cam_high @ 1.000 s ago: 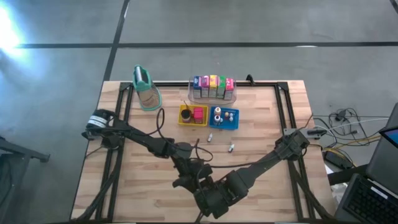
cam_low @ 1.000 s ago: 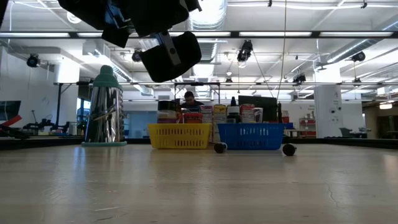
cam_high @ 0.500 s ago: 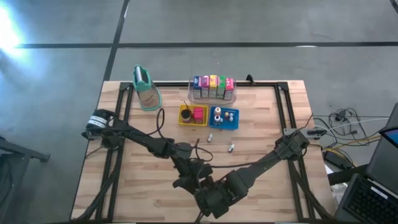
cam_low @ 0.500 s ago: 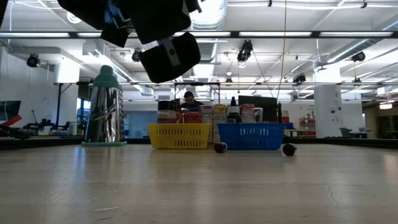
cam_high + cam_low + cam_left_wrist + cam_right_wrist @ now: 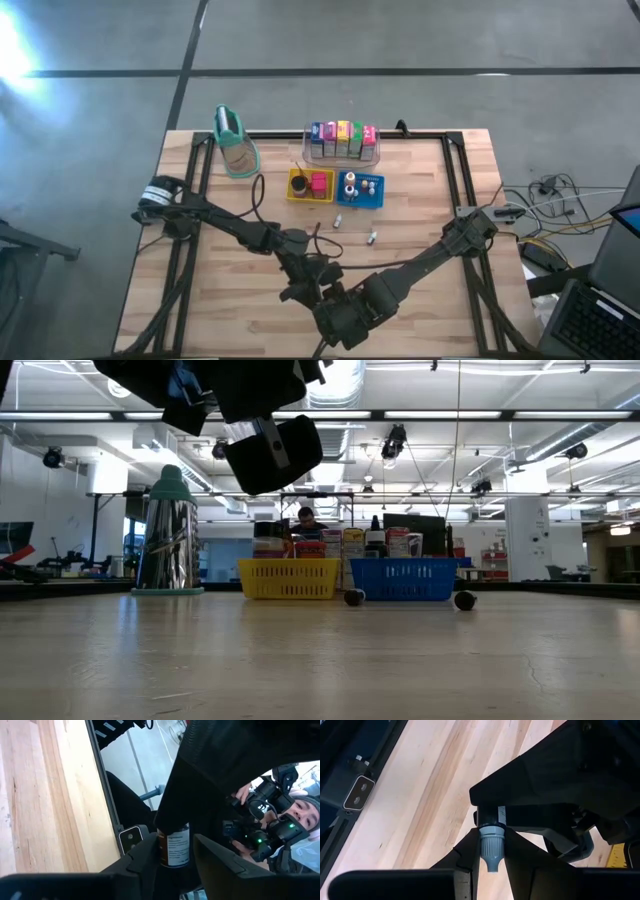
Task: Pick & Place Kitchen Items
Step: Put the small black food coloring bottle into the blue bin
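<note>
Both grippers meet at table's 6 o'clock edge. Left gripper [image 5: 172, 855] fingers closing on small dark bottle's [image 5: 174, 849] labelled body; right gripper [image 5: 491, 851] fingers pinch its grey cap [image 5: 491, 847]. Cartons [image 5: 342, 133] at 12 o'clock.

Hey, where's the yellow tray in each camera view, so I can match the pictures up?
High view: the yellow tray sits mid-table toward the far edge, just in front of the clear bin.
Low view: the tray is left of centre, far across the tabletop.
Left wrist view: not in it.
Right wrist view: only a yellow sliver at the picture's edge, probably it.
Shared landmark: the blue tray right beside it, also seen in the low view.
</note>
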